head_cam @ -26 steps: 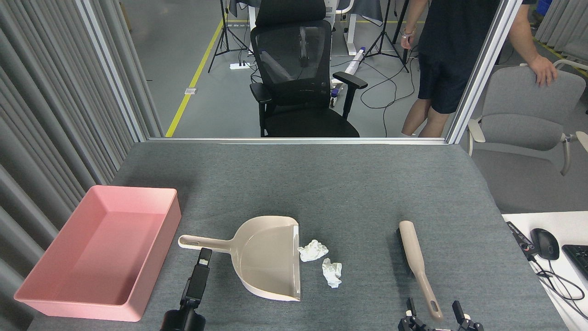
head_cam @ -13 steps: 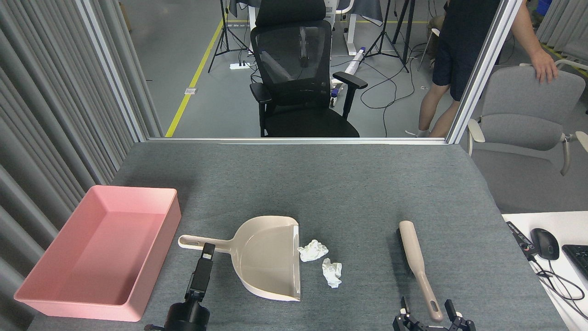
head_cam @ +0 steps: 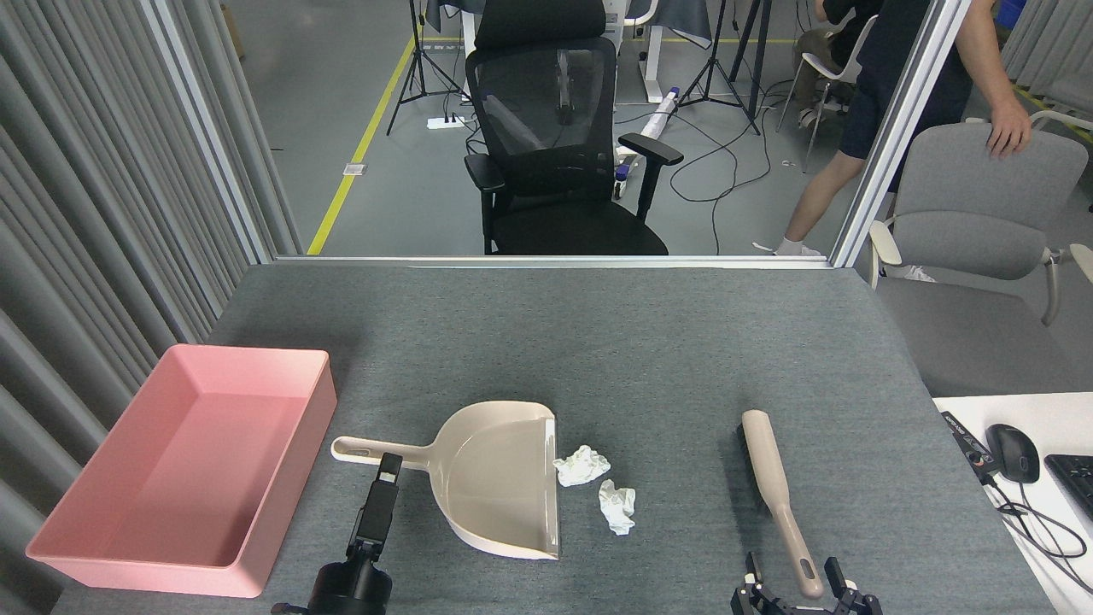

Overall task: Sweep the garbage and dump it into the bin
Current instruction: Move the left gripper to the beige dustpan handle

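At the near edge of the table, my right gripper (head_cam: 800, 594) is sitting with its jaws spread, one finger on each side of the end of the brush (head_cam: 773, 483) handle, not closed on it. My left gripper (head_cam: 388, 465) is reaching in just short of the dustpan (head_cam: 495, 478) handle; I am seeing it end-on, so I cannot tell whether it is spread or pressed together.

To do this step well, I judge that I should be closing squarely on the brush handle near its end and taking the dustpan handle firmly, keeping the pan's lip flat on the cloth so nothing slips underneath.

Between my two grippers, a little farther out, the garbage is lying as two paper wads: one wad (head_cam: 581, 465) touching the pan's open lip, the other wad (head_cam: 617, 506) just beside it, toward the brush.

The dustpan is holding nothing. Left of my left gripper, the pink bin (head_cam: 320, 410) is also standing empty.
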Available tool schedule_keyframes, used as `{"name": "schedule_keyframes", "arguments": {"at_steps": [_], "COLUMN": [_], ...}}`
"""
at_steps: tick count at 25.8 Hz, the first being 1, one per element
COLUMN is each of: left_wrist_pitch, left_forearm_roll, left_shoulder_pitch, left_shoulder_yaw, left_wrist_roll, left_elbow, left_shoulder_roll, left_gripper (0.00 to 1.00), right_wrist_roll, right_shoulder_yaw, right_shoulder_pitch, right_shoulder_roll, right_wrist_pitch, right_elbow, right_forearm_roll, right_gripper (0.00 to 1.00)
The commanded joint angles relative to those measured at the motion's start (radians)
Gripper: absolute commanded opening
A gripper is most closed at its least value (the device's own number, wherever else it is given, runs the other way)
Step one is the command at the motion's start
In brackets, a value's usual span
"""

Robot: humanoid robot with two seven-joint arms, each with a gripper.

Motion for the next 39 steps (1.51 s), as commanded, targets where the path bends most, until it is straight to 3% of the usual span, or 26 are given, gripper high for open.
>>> {"name": "schedule_keyframes", "arguments": {"at_steps": [1,4,11,15,33,36,39], "left_wrist_pitch": [0.001,0.001,0.004,0.004,0.002,0.002,0.002], "left_forearm_roll": [0.000,0.000,0.002,0.000,0.002,0.002,0.002], "left_shoulder_pitch": [-0.001,-0.003,-0.010,-0.014,-0.014,-0.012,-0.010], "left_shoulder_yaw": [0.000,0.000,0.000,0.000,0.008,0.008,0.008], "left_wrist_roll": [0.000,0.000,0.000,0.000,0.000,0.000,0.001], "left_elbow": [0.007,0.018,0.030,0.032,0.029,0.029,0.029], "left_shoulder_roll": [0.001,0.000,0.001,0.001,0.001,0.001,0.000], "left_gripper": [1.00,1.00,1.00,1.00,1.00,1.00,1.00], "right_wrist_roll": [0.005,0.005,0.005,0.004,0.002,0.005,0.005], "right_shoulder_yaw": [-0.001,-0.002,-0.002,-0.002,0.001,0.007,0.007], "right_shoulder_pitch": [0.000,0.000,0.000,0.000,-0.010,-0.007,-0.010], "right_shoulder_roll": [-0.001,-0.004,-0.025,-0.059,-0.085,-0.083,-0.083], "right_wrist_pitch": [0.002,0.002,0.002,0.002,-0.005,-0.009,-0.026], "right_elbow": [0.000,0.000,0.008,0.022,0.037,0.037,0.037], "right_forearm_roll": [0.000,0.000,-0.035,-0.057,-0.080,-0.081,-0.081], "right_gripper": [0.93,0.86,0.85,0.68,0.68,0.53,0.52]}}
